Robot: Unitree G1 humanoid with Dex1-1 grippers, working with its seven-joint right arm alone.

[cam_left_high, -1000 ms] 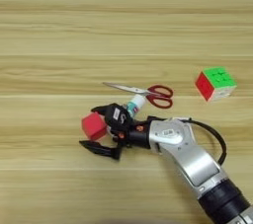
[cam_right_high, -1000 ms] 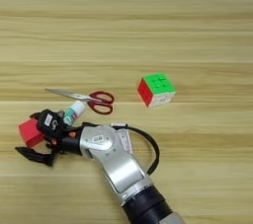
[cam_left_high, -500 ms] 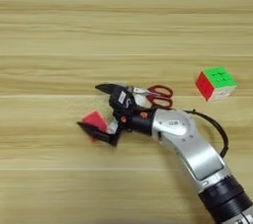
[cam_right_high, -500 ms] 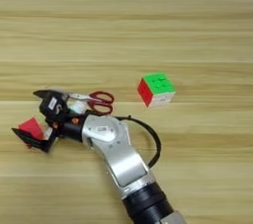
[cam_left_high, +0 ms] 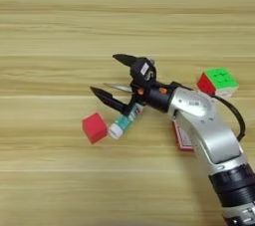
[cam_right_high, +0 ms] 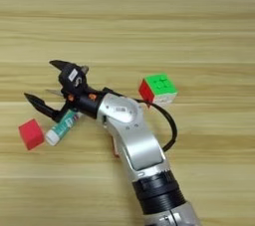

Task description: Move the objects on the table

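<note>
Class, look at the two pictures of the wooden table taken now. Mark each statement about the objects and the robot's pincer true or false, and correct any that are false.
1. The pincer is open and holds nothing. True.
2. The red cube sits on top of the puzzle cube. False: both rest on the table, far apart, the red cube to the left.
3. The glue stick lies on its side beside the red cube. True.
4. The puzzle cube is gripped between the pincer's fingers. False: it lies free, right of the arm.
5. The glue stick stands upright. False: it lies flat.
</note>
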